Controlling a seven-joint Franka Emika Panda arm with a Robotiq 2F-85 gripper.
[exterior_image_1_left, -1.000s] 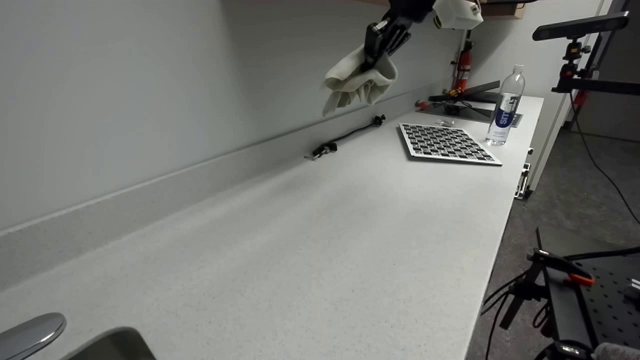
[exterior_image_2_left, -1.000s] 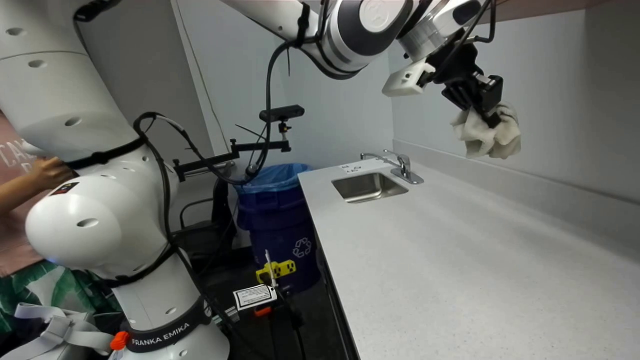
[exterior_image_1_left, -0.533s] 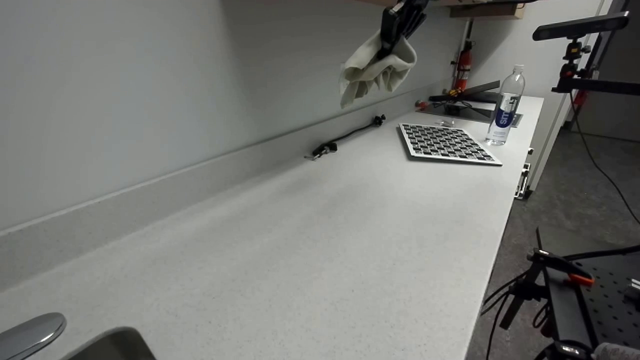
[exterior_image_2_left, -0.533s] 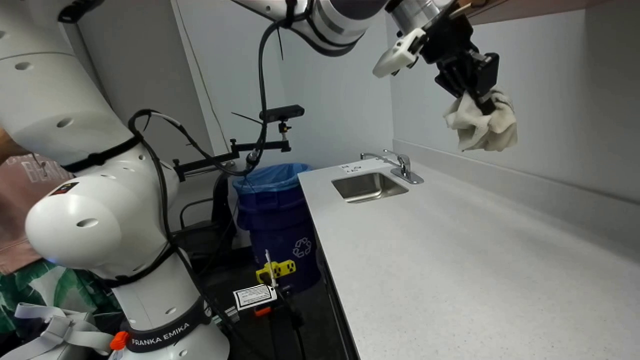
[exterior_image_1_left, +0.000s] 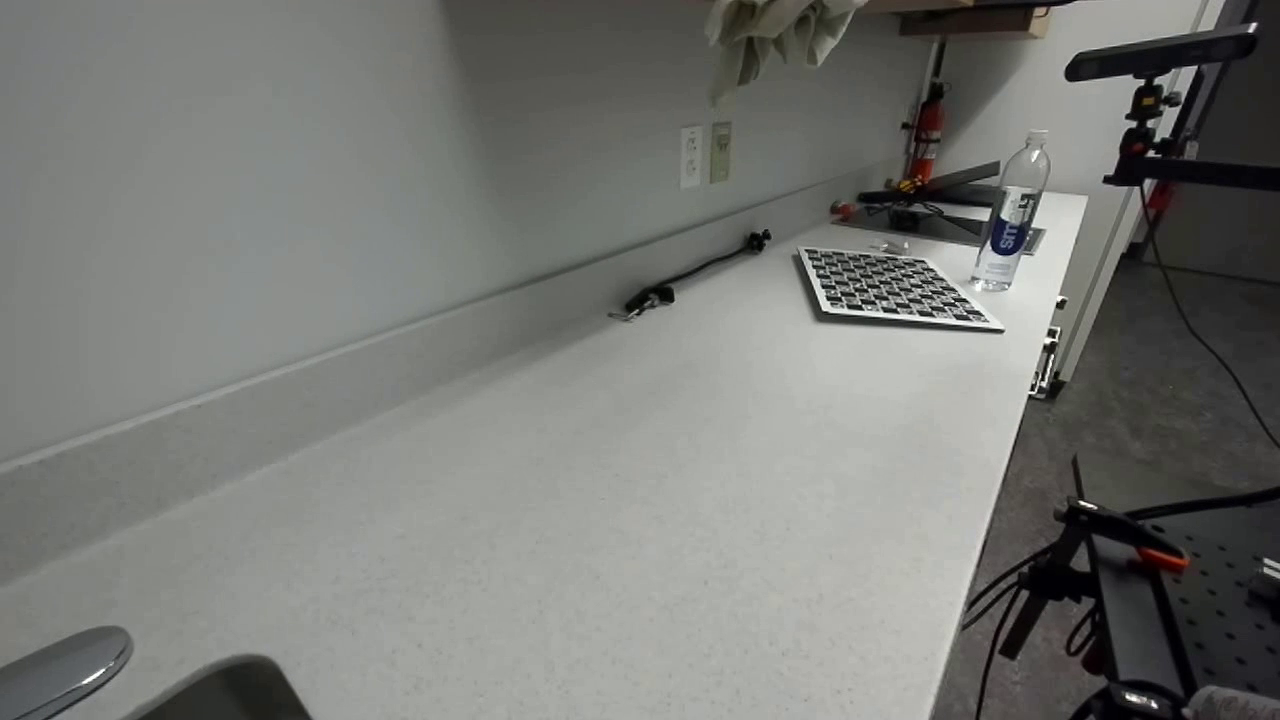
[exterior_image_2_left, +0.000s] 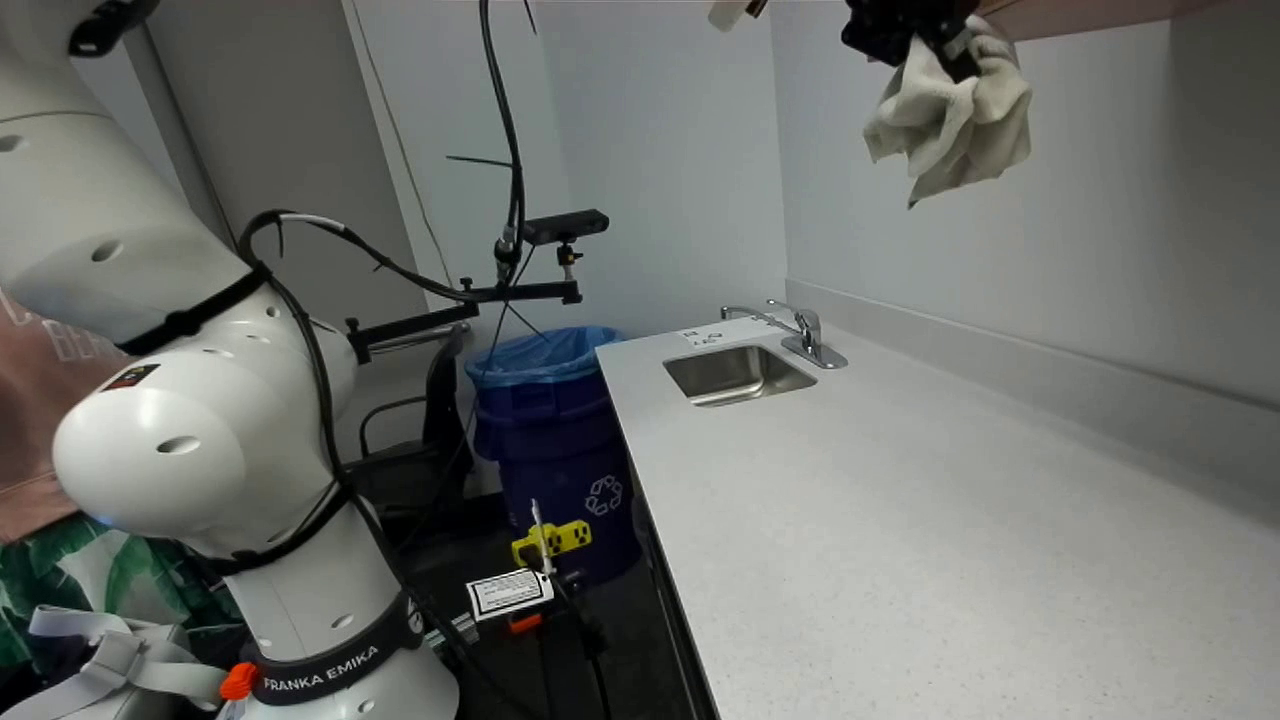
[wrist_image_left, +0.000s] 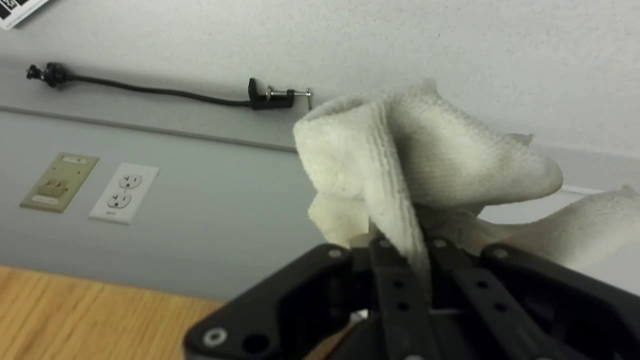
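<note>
My black gripper (exterior_image_2_left: 958, 68) is shut on a crumpled off-white cloth (exterior_image_2_left: 950, 130) and holds it high above the light counter (exterior_image_2_left: 900, 520), near the wall. The cloth hangs down in loose folds and also shows at the top edge of an exterior view (exterior_image_1_left: 780, 30), where the gripper itself is out of frame. In the wrist view the cloth (wrist_image_left: 450, 155) spreads out ahead of the gripper (wrist_image_left: 407, 245), and one fold runs down between the fingers. The cloth hides the fingertips there.
A wooden cabinet (wrist_image_left: 90, 315) is close to the gripper. A black clamp arm (exterior_image_1_left: 650, 297) lies along the backsplash below the wall outlet (exterior_image_1_left: 690, 157). A checkered board (exterior_image_1_left: 890, 290) and a water bottle (exterior_image_1_left: 1008, 225) stand farther along. A sink (exterior_image_2_left: 690, 390) and faucet (exterior_image_2_left: 808, 335) are at the counter's end.
My gripper has risen with the cloth still in it, leaving the top of an exterior view. The wall outlet and switch plate behind the cloth have come into sight.
</note>
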